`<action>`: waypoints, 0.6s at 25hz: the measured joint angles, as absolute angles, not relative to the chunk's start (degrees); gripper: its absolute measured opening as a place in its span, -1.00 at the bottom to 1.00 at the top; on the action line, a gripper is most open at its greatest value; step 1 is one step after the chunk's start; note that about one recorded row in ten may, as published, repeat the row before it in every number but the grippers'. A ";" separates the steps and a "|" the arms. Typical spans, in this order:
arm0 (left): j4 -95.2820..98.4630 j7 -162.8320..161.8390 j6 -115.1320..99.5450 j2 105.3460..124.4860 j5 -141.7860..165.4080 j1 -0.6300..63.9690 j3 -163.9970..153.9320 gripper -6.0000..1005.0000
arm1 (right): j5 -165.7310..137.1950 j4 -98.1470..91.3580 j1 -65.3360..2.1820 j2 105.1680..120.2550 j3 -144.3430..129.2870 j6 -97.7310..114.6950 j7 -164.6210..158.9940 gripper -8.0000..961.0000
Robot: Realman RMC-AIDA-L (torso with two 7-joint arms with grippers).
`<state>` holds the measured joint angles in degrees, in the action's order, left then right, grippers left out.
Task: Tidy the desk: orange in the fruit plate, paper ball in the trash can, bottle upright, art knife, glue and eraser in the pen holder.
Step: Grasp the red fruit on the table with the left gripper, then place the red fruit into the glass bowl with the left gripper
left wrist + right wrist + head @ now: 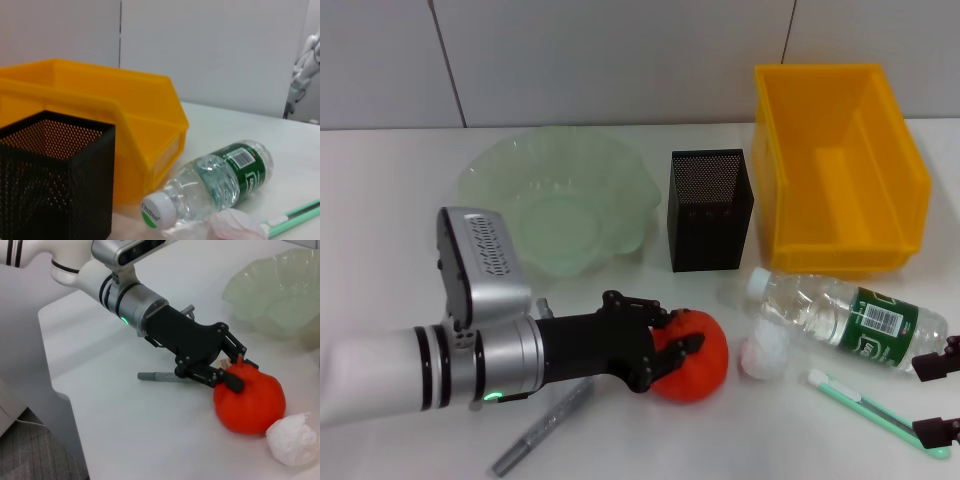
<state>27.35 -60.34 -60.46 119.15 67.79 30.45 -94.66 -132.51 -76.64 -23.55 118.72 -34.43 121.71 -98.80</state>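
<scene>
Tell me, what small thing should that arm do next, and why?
Probably close the left end effector on the orange: its fingers straddle the fruit, which sits on the desk, not in the fruit plate.

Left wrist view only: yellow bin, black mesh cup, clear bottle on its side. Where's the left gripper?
Observer: The left gripper is against the bumpy red-orange round fruit, which sits on the white desk.
Operator: Plate?
Observer: The translucent pale green scalloped plate holds nothing.
Operator: Right arm?
Observer: The right gripper is open above the slim mint-green knife, at the desk's near right.
</scene>
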 joint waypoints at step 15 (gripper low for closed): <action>54.67 -72.10 -72.21 114.57 68.27 12.62 -85.70 -0.60 | -132.19 -74.64 -25.28 118.91 -34.48 121.29 -98.58 0.62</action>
<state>54.67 -72.10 -72.21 114.57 68.27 12.62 -85.70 -132.19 -74.64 -25.28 118.91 -34.48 121.29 -98.58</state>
